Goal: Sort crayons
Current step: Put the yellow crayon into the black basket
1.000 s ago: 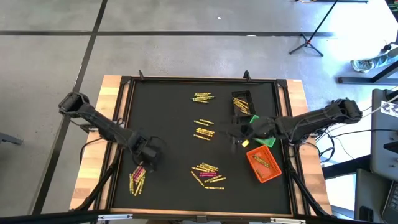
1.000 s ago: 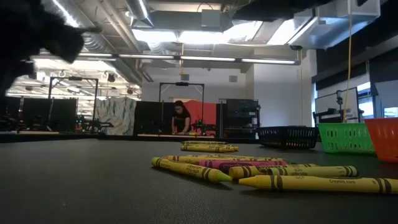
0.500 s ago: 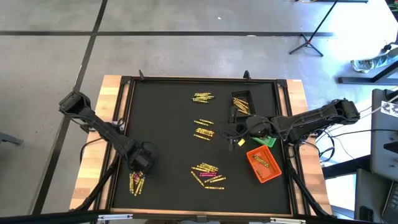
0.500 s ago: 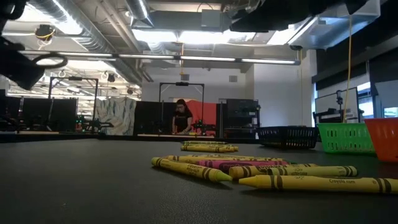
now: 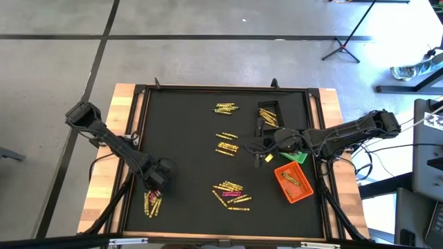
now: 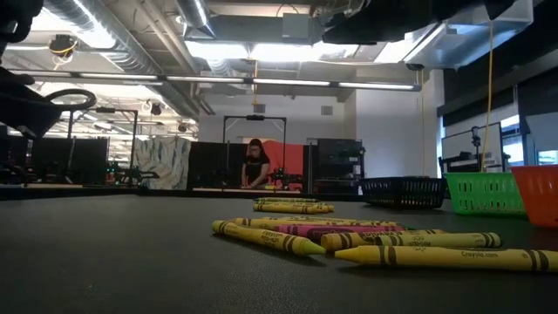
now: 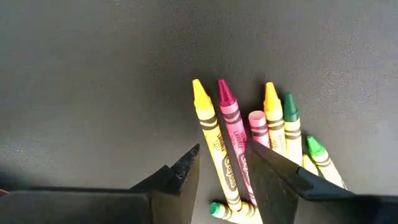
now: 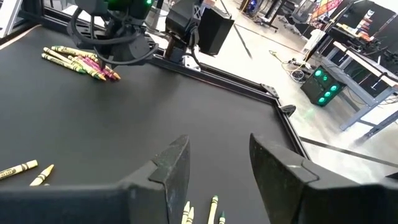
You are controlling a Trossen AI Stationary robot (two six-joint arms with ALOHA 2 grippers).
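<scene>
Above the near-left crayons (image 7: 236,149) — left hand (image 7: 224,168) open, straddling one; right hand (image 8: 214,165) open.

crayons (image 7: 219,137) cut off behind left claw (image 7: 221,168)

Three bins (image 5: 293,184), two arms (image 5: 118,144), five clusters of crayons (image 5: 231,194).

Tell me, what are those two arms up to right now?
Left gripper open over crayon pile. Right gripper open, empty, mid-table. Nothing blocking.
</scene>
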